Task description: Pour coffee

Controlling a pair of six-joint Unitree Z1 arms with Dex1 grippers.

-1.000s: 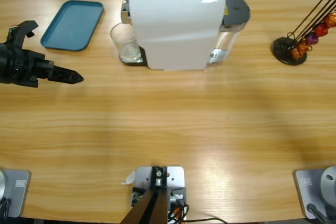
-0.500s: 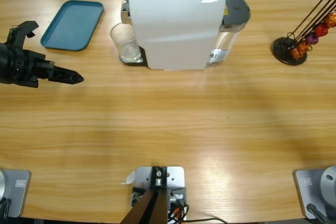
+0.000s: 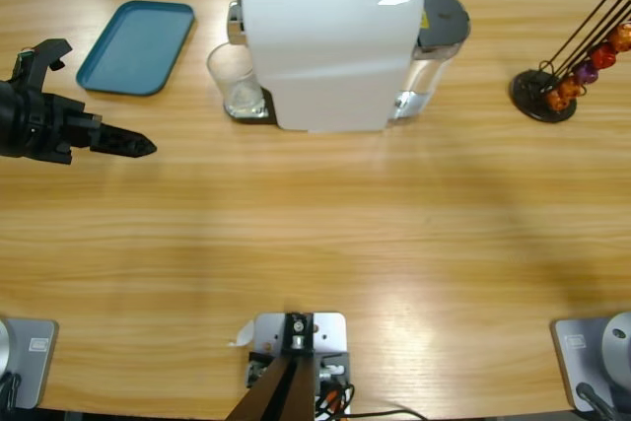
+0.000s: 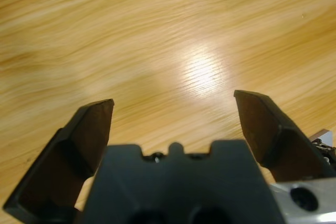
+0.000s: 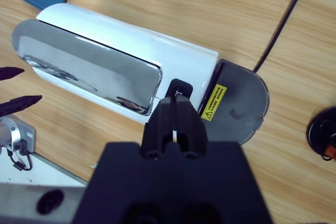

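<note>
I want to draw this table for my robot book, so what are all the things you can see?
coffee machine: one, white with a shiny silver top, back middle of the table
glass: one, clear, at the machine's left end; no dark coffee shows in it
tray: one, teal blue, back left
capsule stand: one, black wire, far right
capsules: several, orange, purple and red, on the stand
table: one, light wood, under everything
left gripper: one, black, jaws open over bare wood at the left edge
right gripper: one, black, jaws shut, above the machine's top
</note>
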